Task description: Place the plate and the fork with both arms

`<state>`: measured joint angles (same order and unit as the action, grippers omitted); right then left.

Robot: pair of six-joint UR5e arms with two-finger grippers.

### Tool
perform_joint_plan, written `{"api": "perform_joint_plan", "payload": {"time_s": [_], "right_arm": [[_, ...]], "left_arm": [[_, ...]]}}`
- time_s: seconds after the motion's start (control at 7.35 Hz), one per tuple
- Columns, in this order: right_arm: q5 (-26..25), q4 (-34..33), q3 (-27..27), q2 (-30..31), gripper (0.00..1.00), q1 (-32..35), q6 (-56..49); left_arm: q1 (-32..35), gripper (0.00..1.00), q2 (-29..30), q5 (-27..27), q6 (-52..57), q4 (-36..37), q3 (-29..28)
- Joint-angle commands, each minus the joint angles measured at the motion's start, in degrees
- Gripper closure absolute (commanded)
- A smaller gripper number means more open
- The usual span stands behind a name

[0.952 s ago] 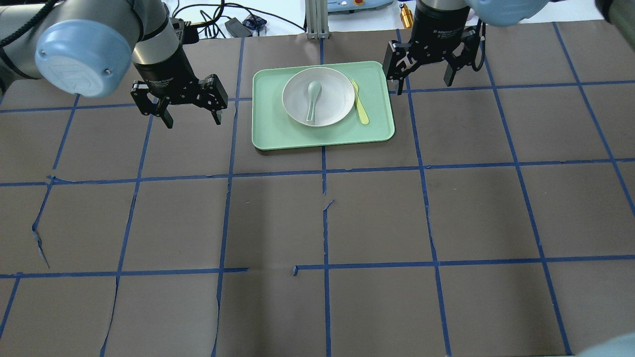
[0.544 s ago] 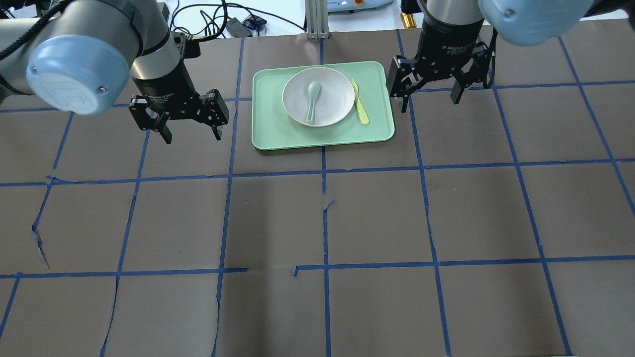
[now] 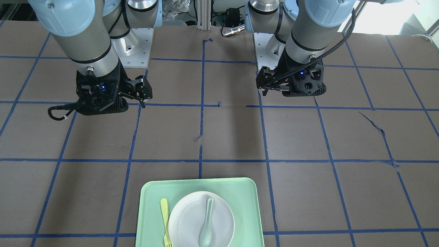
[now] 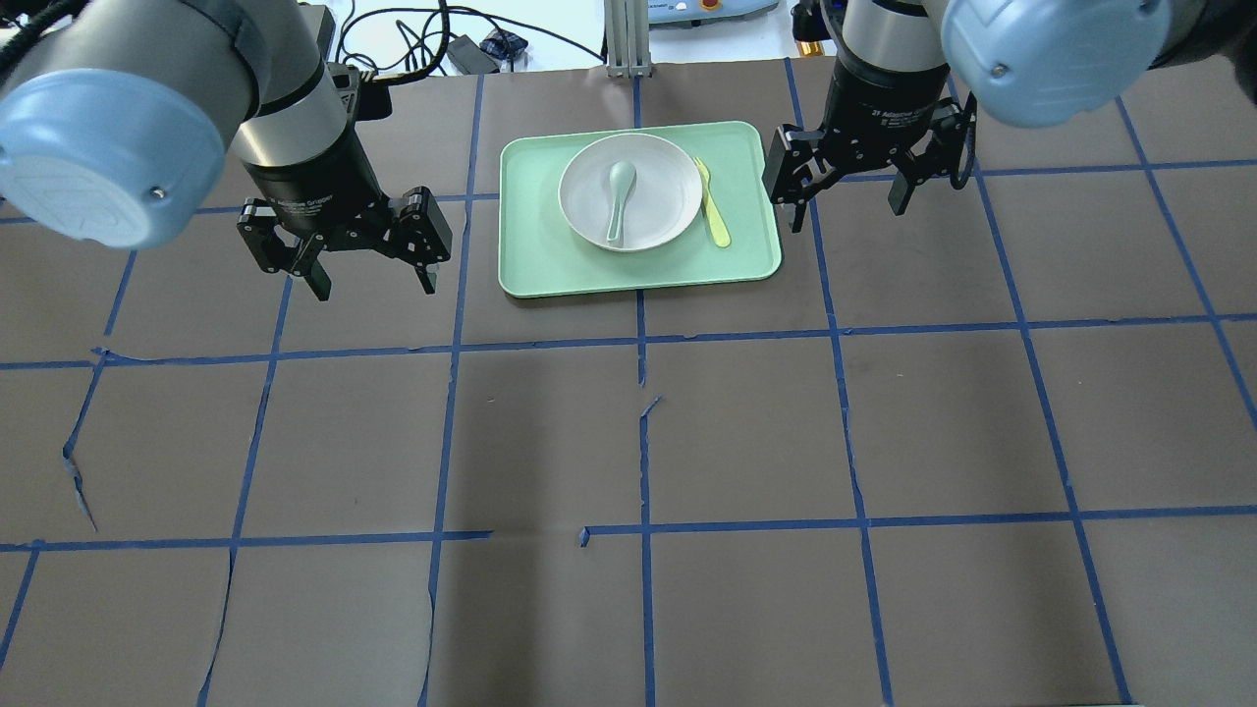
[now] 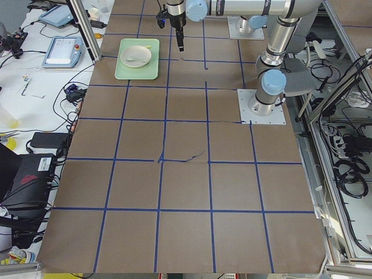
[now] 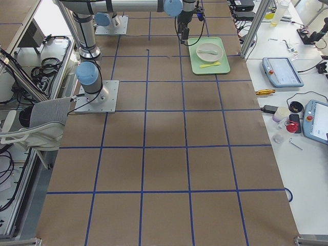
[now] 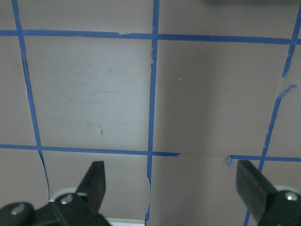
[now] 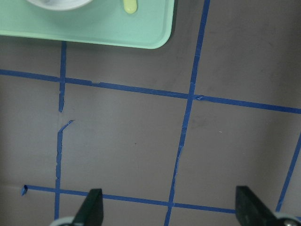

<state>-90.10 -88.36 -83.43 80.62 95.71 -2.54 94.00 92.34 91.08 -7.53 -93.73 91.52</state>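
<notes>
The white plate [image 4: 663, 201] lies on the mint-green tray [image 4: 535, 257] at the far middle of the table. The yellow-green fork [image 4: 712, 201] lies on the tray just right of the plate. Both also show in the front view, plate [image 3: 187, 219] and fork [image 3: 165, 216]. My left gripper [image 4: 374, 285] is open and empty, hovering left of the tray. My right gripper [image 4: 847, 216] is open and empty, hovering just off the tray's right edge. The left wrist view shows open fingers [image 7: 96, 181] over bare mat. The right wrist view shows the tray's corner [image 8: 94, 35].
A pale grey-green spoon [image 4: 619, 196] lies in the plate. The table is covered by a brown mat with blue tape grid lines [image 4: 643, 432], torn in places. Cables and devices lie beyond the table's far edge [image 4: 471, 49].
Both grippers have moved down the overhead view, toward the robot's side. The left went farther. Both stayed open and empty. Plate, fork, spoon and tray have not moved.
</notes>
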Motion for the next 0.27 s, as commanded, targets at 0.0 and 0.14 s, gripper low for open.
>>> {"api": "perform_joint_plan", "payload": {"time_s": [0.0,0.14], "right_arm": [[0.01,-0.15,0.11,-0.02,0.00,0.00,-0.01],[-0.08,-0.15,0.37,-0.02,0.00,-0.08,-0.01]], "left_arm": [[0.22,0.00,-0.41,-0.38,-0.38,-0.49,0.07],[0.22,0.00,-0.41,-0.47,-0.38,-0.49,-0.02]]}}
